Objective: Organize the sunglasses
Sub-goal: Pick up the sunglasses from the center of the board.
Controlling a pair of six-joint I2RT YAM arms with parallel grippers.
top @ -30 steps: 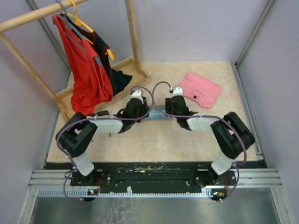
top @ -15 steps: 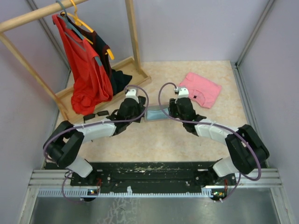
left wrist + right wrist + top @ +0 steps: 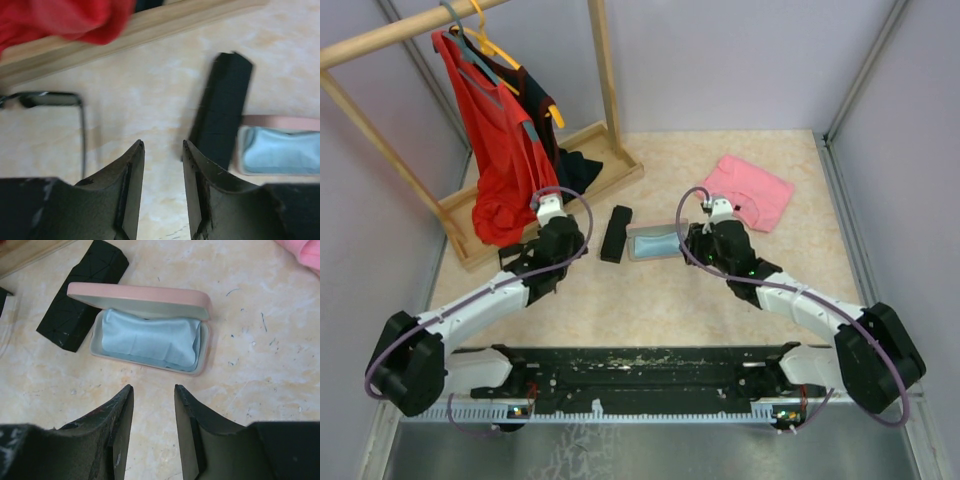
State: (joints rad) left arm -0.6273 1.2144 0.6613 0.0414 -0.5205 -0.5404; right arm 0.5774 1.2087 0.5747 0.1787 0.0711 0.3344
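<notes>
**Sunglasses (image 3: 50, 98) lie at left, both pincers empty**

In the left wrist view the black-framed sunglasses sit at the left edge of the frame, flat on the beige worktop (image 3: 650, 300). They lie just below the wooden rail (image 3: 165, 25) of the clothes rack. One thin temple runs down the picture towards the outer side of the left finger, and it stays outside the jaws.

The left pincer (image 3: 162, 145) hovers over bare worktop with its jaws a narrow gap apart and nothing between them. A black oblong case (image 3: 222, 110) lies just right of that gap, slanting up towards the top of the frame. A red garment (image 3: 60, 20) hangs into the upper left corner.

The right pincer (image 3: 153, 390) is likewise parted a little and holds nothing. Above its tips in the right wrist view lies a pink case (image 3: 150, 300), its lid raised. A light blue cloth (image 3: 150, 340) fills its tray. The black case lies just beside the pink case's left end; whether the two touch I cannot tell.

In the overhead view both cases sit mid-frame between the two pincers, with the black case to the left. A folded pink garment (image 3: 752, 190) lies to the upper right of the right pincer.
</notes>
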